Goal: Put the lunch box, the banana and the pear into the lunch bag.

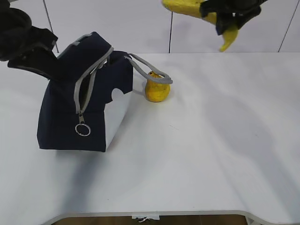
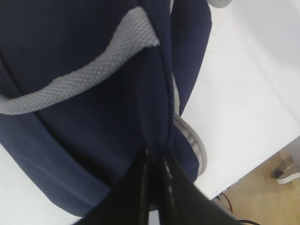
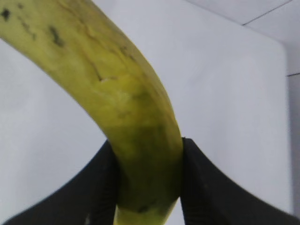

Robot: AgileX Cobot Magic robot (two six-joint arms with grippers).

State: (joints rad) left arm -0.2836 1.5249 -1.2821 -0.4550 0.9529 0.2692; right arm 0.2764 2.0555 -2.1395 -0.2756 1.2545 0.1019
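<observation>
Counter [image 1: 211, 154] space in the exterior view is white and smooth, and we take the lunch bag [image 1: 70, 117] as our landmark: boxy navy fabric with a white corner panel, its grey zipper parted and the ring pull [image 1: 82, 130] dangling low on the front. Our left pincer [image 1: 44, 70] presses in at the bag's upper left. The pear [image 1: 157, 89], orange-yellow and blotched, sits on the counter just right of the bag, under a grey webbing handle [image 1: 150, 70]. High up and well to the bag's right, our right pincer [image 1: 227, 16] carries the banana [image 1: 187, 7], long axis running roughly crosswise, tip drooping. So the bag's opening lies down and to the left of the fruit. We see no lunch box here.

From the left wrist, our pincer is clenched on a fold of the bag's navy cloth beside the toothed zipper tape; woven webbing crosses above.

From the right wrist, black fingers [image 3: 101, 187] grip the banana's speckled, waxy skin near one end, on both sides.
</observation>
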